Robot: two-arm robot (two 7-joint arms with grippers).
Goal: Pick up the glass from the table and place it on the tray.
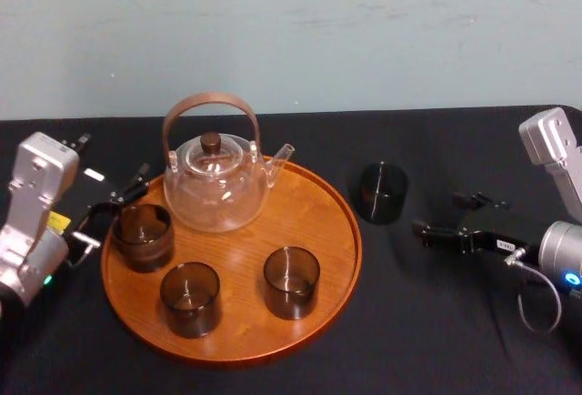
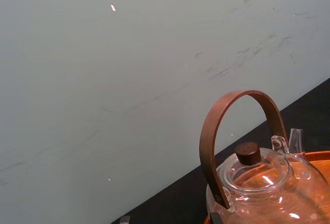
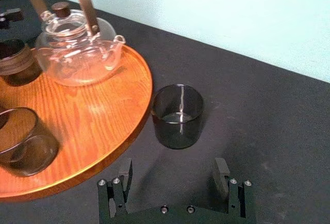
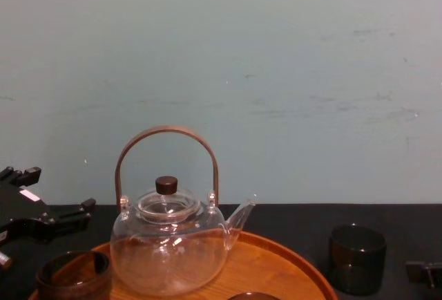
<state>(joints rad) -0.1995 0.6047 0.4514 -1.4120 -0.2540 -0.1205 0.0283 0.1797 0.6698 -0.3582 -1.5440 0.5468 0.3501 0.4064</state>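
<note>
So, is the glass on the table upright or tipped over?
Upright: the glass stands on its base, open rim facing up, on the table beside the tray.

In your left wrist view the teapot runs off the bottom and right edges, so its base is lost. The tray is a sliver at the right edge. From the chest, the tray's near half falls below the frame. The banded cup is cut at its base there, and a second glass is a bare rim arc at the bottom edge. In the right wrist view the right gripper is cut off below its fingers, and the near glass is clipped by the left edge. From the head, you cannot tell whether the left gripper touches the banded cup.
</note>
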